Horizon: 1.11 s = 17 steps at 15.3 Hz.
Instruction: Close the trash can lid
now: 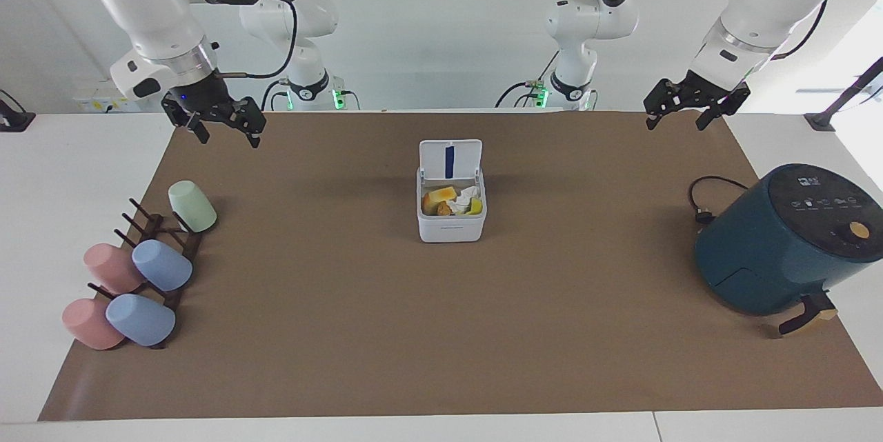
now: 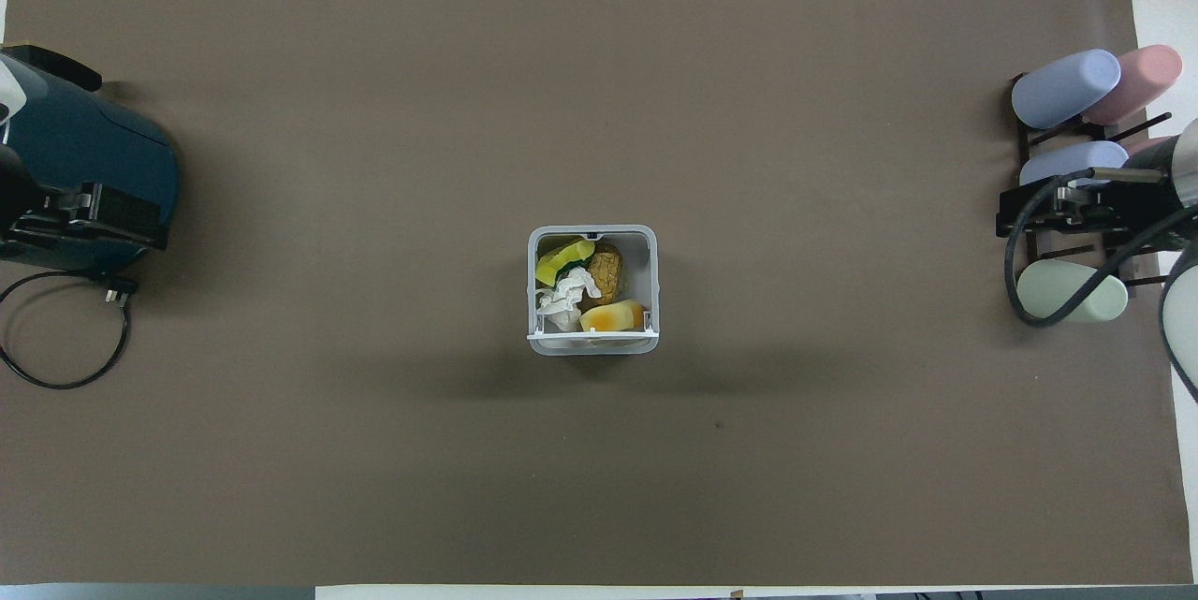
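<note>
While lid [image 1: 450, 158] stands open, both tools (left [image 1: 695, 109], right [image 1: 222, 126]) raised, spread.

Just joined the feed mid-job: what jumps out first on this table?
The small white trash can at the middle of the brown mat, its lid standing open over food scraps and crumpled paper. A dark teal air fryer sits at the left arm's end, a rack of pastel cups at the right arm's end. Both claws wait, raised.
</note>
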### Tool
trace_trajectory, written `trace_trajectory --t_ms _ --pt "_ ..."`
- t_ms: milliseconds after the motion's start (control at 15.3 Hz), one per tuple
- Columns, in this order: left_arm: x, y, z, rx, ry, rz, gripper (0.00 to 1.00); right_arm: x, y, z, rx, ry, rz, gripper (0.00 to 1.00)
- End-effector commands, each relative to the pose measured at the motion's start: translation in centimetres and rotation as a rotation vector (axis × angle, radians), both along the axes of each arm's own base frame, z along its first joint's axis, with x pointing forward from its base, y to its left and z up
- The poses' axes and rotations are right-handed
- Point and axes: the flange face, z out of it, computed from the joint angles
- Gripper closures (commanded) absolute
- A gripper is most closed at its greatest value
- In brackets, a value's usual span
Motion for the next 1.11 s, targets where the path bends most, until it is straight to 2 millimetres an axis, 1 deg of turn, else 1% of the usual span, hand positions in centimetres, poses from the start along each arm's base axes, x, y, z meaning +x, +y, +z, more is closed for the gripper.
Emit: trace_trajectory --t_ms 0,262,458,589,654,720,785,850,916,981,1047 --pt "-0.1 -0.1 0.2 0.029 -0.002 -0.007 0.0 -0.2 -0.4 0.1 -0.003 0.01 0.01 0.0" --pt "0.0 -0.1 0.0 0.025 -0.006 -0.013 0.0 -0.2 -0.4 0.1 -0.003 0.01 0.008 0.0" --pt "-0.8 -0.2 -0.5 0.029 0.011 -0.007 0.0 -0.2 -0.4 0.1 -0.003 0.01 0.008 0.0" --pt "-1.4 -2.1 -0.6 0.03 0.019 -0.043 0.0 -0.2 -0.4 0.1 -0.003 0.01 0.008 0.0" --pt "-1.7 -3.3 -1.0 0.031 0.025 -0.057 0.0 -0.2 -0.4 0.1 -0.003 0.01 0.008 0.0" --pt "-2.7 -5.5 -1.3 0.037 0.027 -0.059 0.0 -0.2 -0.4 0.1 -0.003 0.01 0.008 0.0" --pt "-3.6 -8.0 -1.7 0.041 0.02 -0.024 0.0 -0.2 -0.4 0.1 -0.003 0.01 0.008 0.0" --pt "-4.4 -9.9 -2.4 0.042 0.007 0.017 0.05 -0.2 -0.4 0.1 -0.003 0.01 0.008 0.0" --pt "-5.4 -12.4 -2.7 0.037 -0.025 0.033 0.23 -0.2 -0.4 0.1 -0.003 0.01 0.008 0.0" --pt "-6.5 -14.6 -3.2 0.027 -0.049 0.04 0.57 -0.2 -0.4 0.1 -0.003 0.01 0.008 0.0" --pt "-7.8 -16.7 -3.8 0.008 -0.059 0.04 0.95 -0.2 -0.4 0.1 -0.003 0.01 0.008 0.0"
